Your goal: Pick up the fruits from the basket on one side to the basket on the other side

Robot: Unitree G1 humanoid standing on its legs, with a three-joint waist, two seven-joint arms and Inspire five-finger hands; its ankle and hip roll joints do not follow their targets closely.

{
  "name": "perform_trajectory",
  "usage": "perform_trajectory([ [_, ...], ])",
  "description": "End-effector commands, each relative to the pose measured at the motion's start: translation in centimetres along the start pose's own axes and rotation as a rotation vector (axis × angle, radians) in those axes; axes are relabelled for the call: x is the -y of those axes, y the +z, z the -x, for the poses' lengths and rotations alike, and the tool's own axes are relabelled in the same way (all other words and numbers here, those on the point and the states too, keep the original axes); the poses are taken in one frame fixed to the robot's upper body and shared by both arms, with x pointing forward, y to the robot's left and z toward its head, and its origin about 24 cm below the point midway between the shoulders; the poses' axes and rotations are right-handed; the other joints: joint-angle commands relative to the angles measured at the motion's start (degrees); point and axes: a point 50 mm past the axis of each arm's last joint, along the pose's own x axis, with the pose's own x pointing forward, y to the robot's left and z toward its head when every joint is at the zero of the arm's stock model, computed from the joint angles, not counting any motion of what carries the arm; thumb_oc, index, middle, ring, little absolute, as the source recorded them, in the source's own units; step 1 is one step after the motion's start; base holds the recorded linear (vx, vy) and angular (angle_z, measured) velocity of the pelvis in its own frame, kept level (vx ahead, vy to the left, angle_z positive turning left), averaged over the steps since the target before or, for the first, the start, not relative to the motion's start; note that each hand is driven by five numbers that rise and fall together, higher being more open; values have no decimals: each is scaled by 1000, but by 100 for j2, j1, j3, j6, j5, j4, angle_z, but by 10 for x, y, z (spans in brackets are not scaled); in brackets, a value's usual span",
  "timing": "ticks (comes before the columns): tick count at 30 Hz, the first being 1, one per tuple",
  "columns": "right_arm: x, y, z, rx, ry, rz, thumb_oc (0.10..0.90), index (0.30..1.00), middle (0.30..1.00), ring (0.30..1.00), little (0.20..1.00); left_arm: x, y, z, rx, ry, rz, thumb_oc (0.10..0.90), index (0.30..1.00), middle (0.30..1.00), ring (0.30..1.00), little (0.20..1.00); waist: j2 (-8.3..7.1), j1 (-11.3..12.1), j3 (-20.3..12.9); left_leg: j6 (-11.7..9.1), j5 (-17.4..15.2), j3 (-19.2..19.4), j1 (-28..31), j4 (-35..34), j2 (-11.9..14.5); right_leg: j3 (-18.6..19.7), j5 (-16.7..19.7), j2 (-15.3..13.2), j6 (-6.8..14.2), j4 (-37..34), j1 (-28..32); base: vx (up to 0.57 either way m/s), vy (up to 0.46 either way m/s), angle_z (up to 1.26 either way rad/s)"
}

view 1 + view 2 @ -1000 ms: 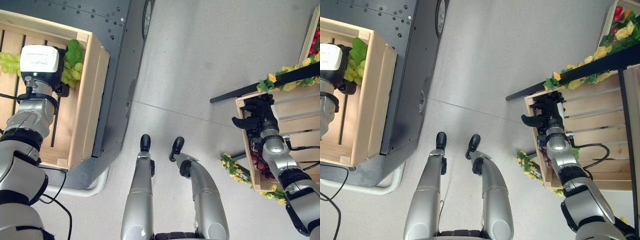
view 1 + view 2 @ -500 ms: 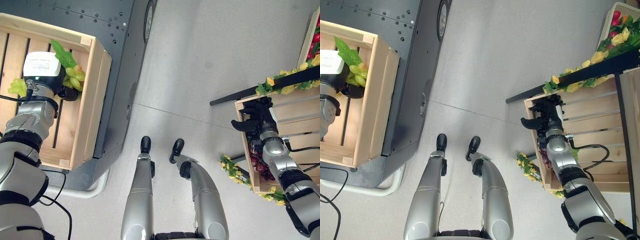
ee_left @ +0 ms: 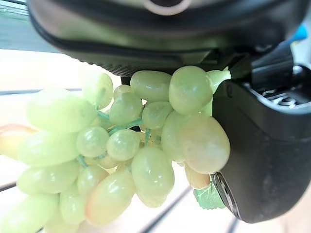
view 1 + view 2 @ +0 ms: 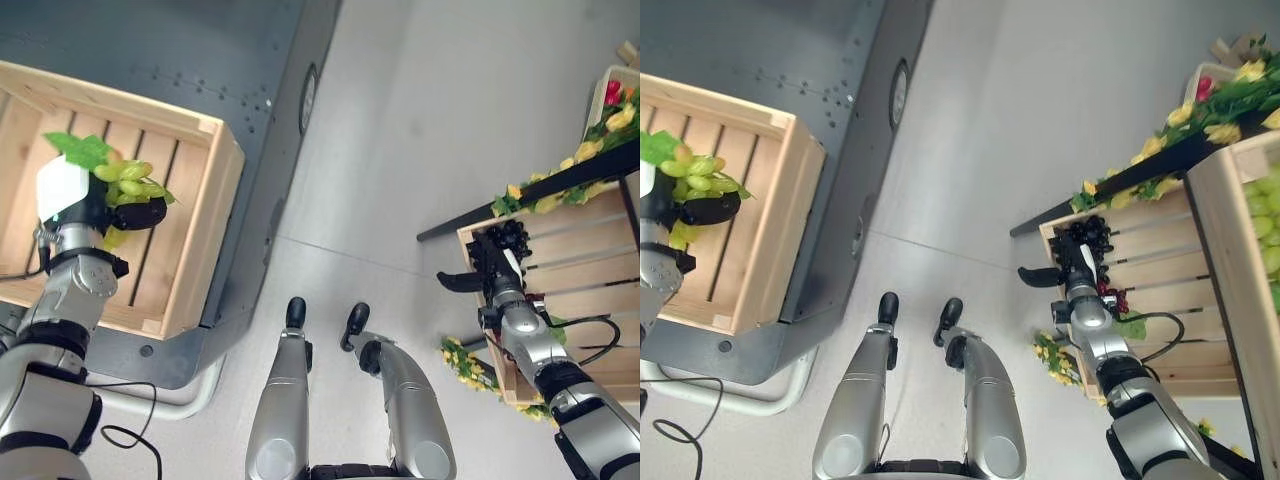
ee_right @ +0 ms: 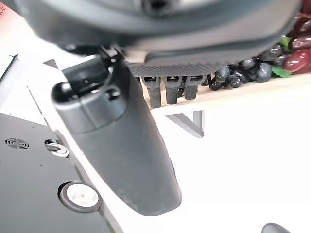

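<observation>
My left robot hand (image 4: 100, 205) grips the green grapes (image 4: 125, 178) above the left crate (image 4: 205, 235). They look light and floppy; the stem suits best. My right robot hand (image 4: 1078, 262) is open beside dark grapes (image 4: 1090, 232) at the right crate (image 4: 1160, 245).

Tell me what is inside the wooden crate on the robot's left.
Inside the wooden crate: bare slats, with the left hand holding green grapes above them. The slats beneath the hand are visible.

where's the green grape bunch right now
The green grape bunch is in the robot's left hand, lifted above the slatted wooden crate on its left, as seen from the head camera.
</observation>
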Motion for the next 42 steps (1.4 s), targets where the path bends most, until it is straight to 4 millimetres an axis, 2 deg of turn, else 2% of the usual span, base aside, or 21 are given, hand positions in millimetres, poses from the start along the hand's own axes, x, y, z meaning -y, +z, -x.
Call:
perform_trajectory([
  [1, -43, 46, 5, 251, 227, -44, 800, 900, 900, 900, 900, -41, 1, -6, -24, 276, 332, 400, 300, 300, 300, 300, 281, 245, -155, 504, -172, 282, 869, -579, -560, 403, -117, -59, 374, -528, 1086, 47, -3, 1],
  [3, -43, 41, 7, 242, 232, -44, 800, 900, 900, 900, 900, -40, -4, -3, -41, 274, 361, 400, 300, 300, 300, 300, 293, 235, -263, 501, -144, 254, 948, -684, -564, 415, -84, -55, 385, -641, 1159, 88, -5, 1],
  [4, -45, 30, 14, 221, 244, -46, 800, 900, 900, 900, 900, -34, -14, 8, -69, 287, 456, 400, 300, 300, 300, 300, 336, 228, -463, 480, -96, 190, 1217, -956, -564, 464, -14, -37, 412, -965, 1442, 110, -14, -1],
  [6, -47, 22, 20, 207, 255, -51, 800, 900, 900, 900, 900, -31, -19, 16, -74, 289, 499, 400, 300, 300, 300, 300, 367, 213, -664, 466, -28, 113, 1402, -1199, -575, 493, 73, -8, 436, -1244, 1641, 115, -30, -9],
  [12, -49, -6, 40, 148, 292, -57, 800, 900, 900, 900, 900, -19, -24, 40, -48, 262, 627, 400, 300, 300, 300, 300, 534, 193, -1398, 416, 193, -49, 2088, -1992, -565, 517, 308, 34, 533, -1985, 2320, 124, -37, 1],
  [17, -50, -16, 50, 119, 318, -78, 800, 900, 900, 900, 900, -13, -19, 49, -12, 210, 673, 400, 300, 300, 300, 300, 584, 156, -1911, 397, 290, -80, 2473, -2389, -530, 573, 445, 55, 582, -2340, 2677, 99, -58, 4],
  [23, -52, -18, 56, 119, 335, -94, 800, 900, 900, 900, 900, -13, -5, 48, 37, 127, 784, 400, 300, 300, 300, 300, 661, 94, -2416, 365, 429, -98, 2809, -2812, -494, 636, 625, 88, 639, -2759, 2995, 58, -77, 0],
  [26, -50, -13, 55, 135, 345, -98, 800, 900, 900, 900, 900, -14, 7, 45, 83, 73, 837, 400, 300, 300, 300, 300, 688, 66, -2552, 347, 429, -117, 2855, -2837, -501, 662, 719, 95, 661, -2943, 3104, 2, -70, 0],
  [30, -49, 5, 50, 180, 414, -80, 800, 900, 900, 900, 900, -16, 31, 35, 165, -26, 920, 400, 300, 300, 300, 300, 719, 31, -2710, 321, 424, -122, 2855, -2837, -496, 708, 741, 93, 694, -2957, 3080, -8, -76, -5],
  [34, -45, 34, 45, 259, 474, -50, 800, 900, 900, 900, 900, -17, 51, 30, 248, -118, 947, 400, 300, 300, 300, 300, 708, -20, -2803, 313, 416, -64, 2886, -2837, -475, 740, 752, 104, 697, -2957, 3093, 12, -57, -2],
  [37, -40, 68, 43, 361, 531, -35, 800, 900, 900, 900, 900, -22, 70, 19, 318, -214, 906, 400, 300, 300, 300, 300, 687, -98, -2855, 301, 396, 66, 2938, -2837, -434, 774, 761, 108, 702, -2957, 3111, 14, -59, -7],
  [40, -42, 82, 41, 384, 580, -47, 800, 900, 900, 900, 900, -25, 79, 11, 341, -265, 915, 400, 300, 300, 300, 300, 687, -136, -2884, 295, 384, 117, 2965, -2837, -422, 807, 764, 111, 704, -2957, 3118, 7, -35, -15],
  [42, -53, 95, 39, 376, 674, -145, 800, 900, 900, 900, 900, -24, 91, 3, 358, -327, 955, 400, 300, 300, 300, 300, 703, -173, -2917, 290, 375, 164, 2991, -2837, -410, 819, 761, 116, 701, -2957, 3130, 9, -31, -7],
])
